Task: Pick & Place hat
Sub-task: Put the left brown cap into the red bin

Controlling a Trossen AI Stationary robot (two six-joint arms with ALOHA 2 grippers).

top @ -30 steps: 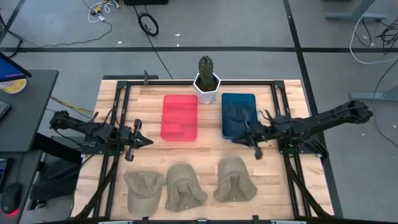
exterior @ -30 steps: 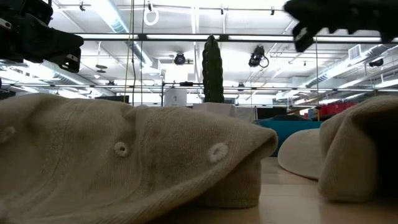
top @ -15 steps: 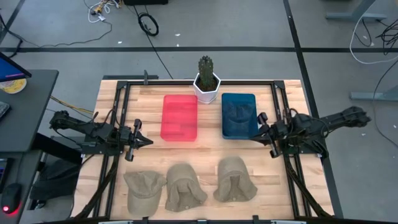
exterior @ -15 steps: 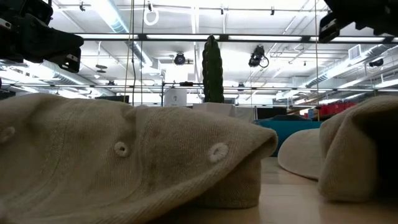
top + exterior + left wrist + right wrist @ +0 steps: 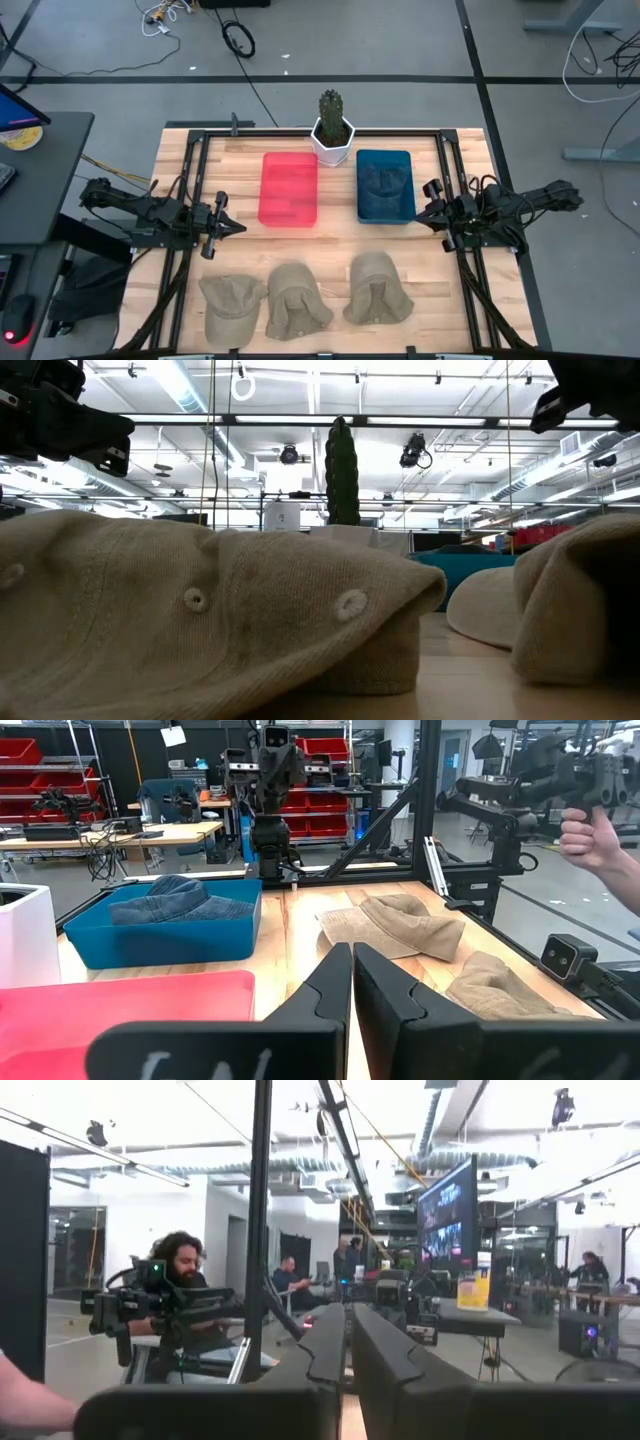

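While both arms sit parked at the table edges, nothing is in hand. Right gripper (image 5: 432, 200) at 3 o'clock, just off the blue bin's (image 5: 385, 187) right rim, fingers together in its wrist view, empty. Left gripper (image 5: 222, 222) at 9 o'clock, near the red bin (image 5: 289, 189), fingers also together, empty.

Three tan hats in a row along the 6 o'clock edge: left hat (image 5: 232, 307), middle hat (image 5: 296, 298), right hat (image 5: 377, 289). Blue bin looks like it already has a dark denim hat (image 5: 180, 892) in it; red bin reads empty, though the overhead is poor on that.

Judgement: next step is a fresh pick. To do it well:
- right arm takes right hat, closest reach
- open wide before descending
- pinch a raised fold on the crown, not the flat brim
- middle hat sits close beside it, so come in from the 3 o'clock side
- lift clear before swinging past the cactus pot (image 5: 333, 137) at 12.
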